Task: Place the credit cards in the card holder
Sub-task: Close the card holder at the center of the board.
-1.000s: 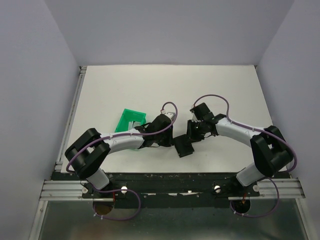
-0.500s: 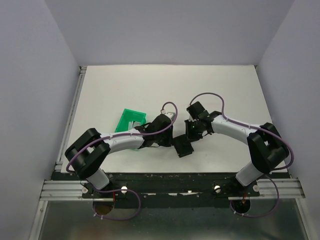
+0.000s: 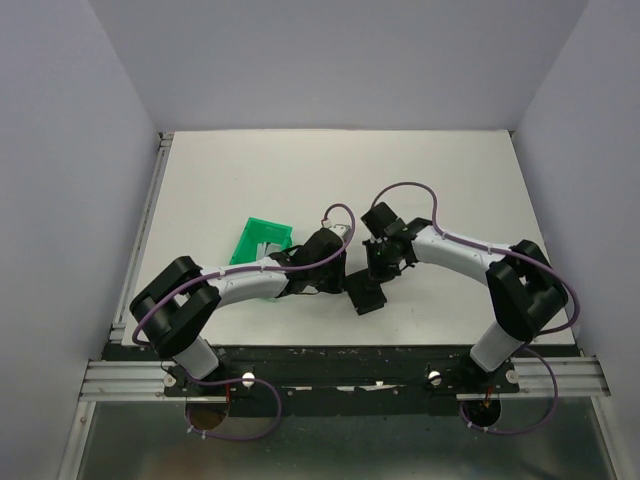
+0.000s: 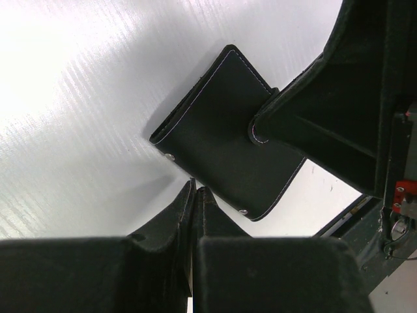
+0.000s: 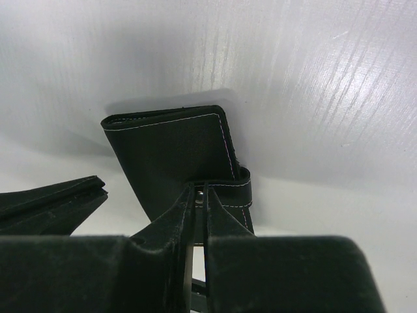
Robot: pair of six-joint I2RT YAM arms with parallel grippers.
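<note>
The card holder [image 3: 367, 293] lies folded shut on the white table, a black wallet with a strap [image 5: 229, 192] over its edge. My right gripper [image 5: 201, 190] has its jaws pinched to a thin slit on the strap's end, where the light stud shows between the tips. From the left wrist view that gripper [image 4: 264, 124] rests on the strap, over the card holder [image 4: 221, 137]. Just left of the card holder's near corner, my left gripper [image 4: 195, 190] is shut with nothing in it. Pale credit cards [image 3: 266, 247] lie in the green bin.
The green plastic bin [image 3: 250, 238] stands left of the left wrist, partly under that arm. The table's near edge and black base rail [image 3: 330, 352] run just in front of the card holder. Grey walls enclose the table on three sides.
My right gripper has turned a little at the card holder's strap and narrowed its jaws. The left arm and the card holder have stayed put.
</note>
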